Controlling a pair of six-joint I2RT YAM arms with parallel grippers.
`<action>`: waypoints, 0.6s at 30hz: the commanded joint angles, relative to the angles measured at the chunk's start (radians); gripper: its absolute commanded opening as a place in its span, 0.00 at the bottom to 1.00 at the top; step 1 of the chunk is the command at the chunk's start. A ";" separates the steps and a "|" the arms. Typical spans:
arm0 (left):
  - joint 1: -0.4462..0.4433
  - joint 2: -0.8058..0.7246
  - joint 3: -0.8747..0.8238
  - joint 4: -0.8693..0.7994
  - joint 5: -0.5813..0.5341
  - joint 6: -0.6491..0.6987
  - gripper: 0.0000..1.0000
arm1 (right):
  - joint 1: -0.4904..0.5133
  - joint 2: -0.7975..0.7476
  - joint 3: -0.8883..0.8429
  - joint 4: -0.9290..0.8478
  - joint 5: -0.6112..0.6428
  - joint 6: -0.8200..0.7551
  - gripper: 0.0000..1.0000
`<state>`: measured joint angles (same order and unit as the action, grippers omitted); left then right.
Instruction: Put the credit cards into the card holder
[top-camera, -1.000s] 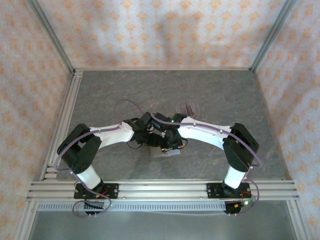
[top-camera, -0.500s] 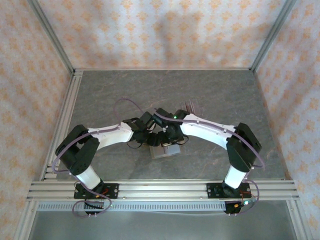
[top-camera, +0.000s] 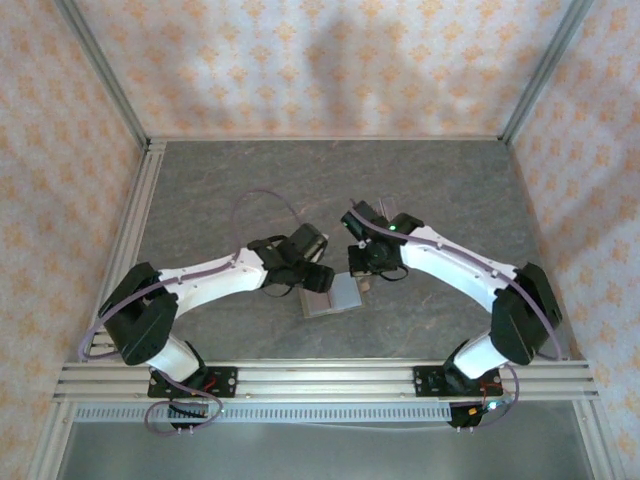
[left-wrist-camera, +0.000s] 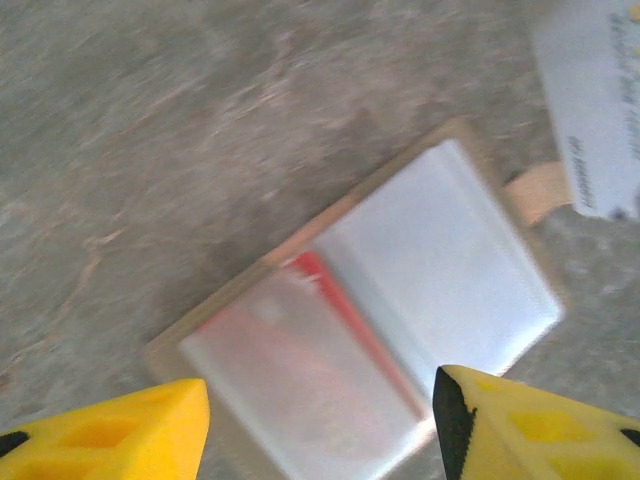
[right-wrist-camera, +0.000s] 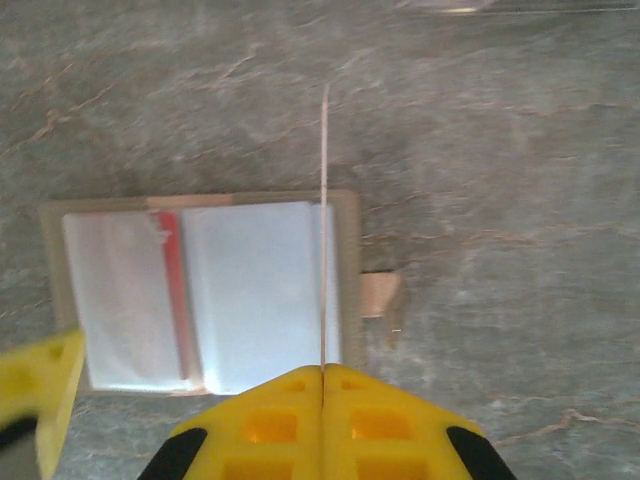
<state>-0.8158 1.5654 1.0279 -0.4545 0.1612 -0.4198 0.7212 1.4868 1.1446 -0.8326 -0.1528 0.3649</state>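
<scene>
The card holder (top-camera: 338, 293) lies open on the table, tan-edged with clear sleeves (right-wrist-camera: 255, 290). A red credit card (left-wrist-camera: 340, 315) sits inside its left sleeve (right-wrist-camera: 172, 300). My right gripper (right-wrist-camera: 323, 372) is shut on another credit card (right-wrist-camera: 324, 200), seen edge-on above the holder's right side. That card's pale face (left-wrist-camera: 595, 100) appears at the upper right of the left wrist view. My left gripper (left-wrist-camera: 320, 400) hangs open just over the holder's left half, holding nothing. From above, the left gripper (top-camera: 318, 280) and right gripper (top-camera: 362, 268) flank the holder.
A tan closing tab (right-wrist-camera: 380, 295) sticks out from the holder's right edge. A clear plastic stand (right-wrist-camera: 450, 5) is behind the right gripper. The left gripper's yellow finger (right-wrist-camera: 35, 390) shows at the holder's near left corner. Patterned walls and metal rails (top-camera: 320, 378) bound the grey table.
The right gripper has closed on the card and drawn back and to the right, uncovering the holder. The left arm has risen, its gripper still over the holder's left side.
</scene>
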 joint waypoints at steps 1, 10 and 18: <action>-0.073 0.081 0.117 -0.086 -0.099 0.007 0.62 | -0.059 -0.091 -0.041 0.030 0.043 -0.005 0.00; -0.169 0.338 0.373 -0.186 -0.164 -0.014 0.53 | -0.204 -0.228 -0.117 0.054 -0.003 -0.010 0.00; -0.202 0.433 0.408 -0.227 -0.212 -0.030 0.49 | -0.278 -0.235 -0.122 0.050 -0.069 -0.066 0.00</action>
<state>-1.0000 1.9846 1.4113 -0.6167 0.0078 -0.4290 0.4538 1.2686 1.0214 -0.7986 -0.1783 0.3305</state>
